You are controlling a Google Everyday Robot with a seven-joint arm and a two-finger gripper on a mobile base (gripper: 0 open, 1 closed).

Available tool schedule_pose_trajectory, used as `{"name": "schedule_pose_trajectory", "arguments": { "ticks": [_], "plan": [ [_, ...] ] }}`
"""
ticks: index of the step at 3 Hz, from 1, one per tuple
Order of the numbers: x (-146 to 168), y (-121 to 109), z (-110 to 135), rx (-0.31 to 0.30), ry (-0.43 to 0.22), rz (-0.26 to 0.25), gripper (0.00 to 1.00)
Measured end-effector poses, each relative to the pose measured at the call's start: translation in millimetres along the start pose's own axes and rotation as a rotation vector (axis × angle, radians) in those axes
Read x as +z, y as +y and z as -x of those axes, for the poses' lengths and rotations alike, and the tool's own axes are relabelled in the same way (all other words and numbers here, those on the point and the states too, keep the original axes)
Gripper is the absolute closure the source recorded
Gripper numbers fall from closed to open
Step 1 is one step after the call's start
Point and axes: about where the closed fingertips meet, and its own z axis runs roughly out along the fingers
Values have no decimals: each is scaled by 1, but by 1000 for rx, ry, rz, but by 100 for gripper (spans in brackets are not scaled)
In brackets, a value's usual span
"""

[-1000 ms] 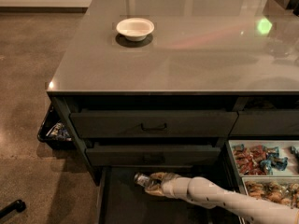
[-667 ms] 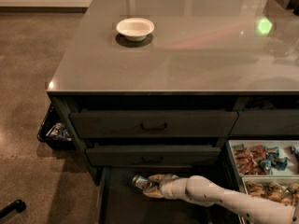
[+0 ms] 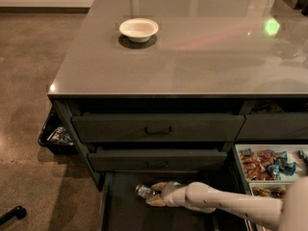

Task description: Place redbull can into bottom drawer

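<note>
Lower than a second before, my pincer [image 3: 152, 193] clasped the can [image 3: 142, 191] inside the open bottom drawer [image 3: 120, 214], still unreleased.

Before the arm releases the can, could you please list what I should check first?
1. The bottom drawer is pulled open: ok.
2. The gripper is inside it, near its back: ok.
3. Jaws closed around the can: ok.
4. The can lies sideways over the drawer's dark floor: ok.
5. The can touches the floor: cannot tell.
6. Room under the middle drawer to pull the arm out: cannot tell.
</note>
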Motion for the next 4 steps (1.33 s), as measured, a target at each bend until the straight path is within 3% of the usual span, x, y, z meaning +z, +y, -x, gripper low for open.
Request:
{"name": "schedule_pose_trajectory", "arguments": {
  "ticks": [1, 2, 3, 4],
  "plan": [
    [34, 7, -32, 16, 107, 21, 100],
    [63, 13, -53, 13, 157, 45, 100],
    [92, 23, -68, 13, 110, 76, 100],
    [92, 30, -80, 108, 16, 96, 100]
  ]
}}
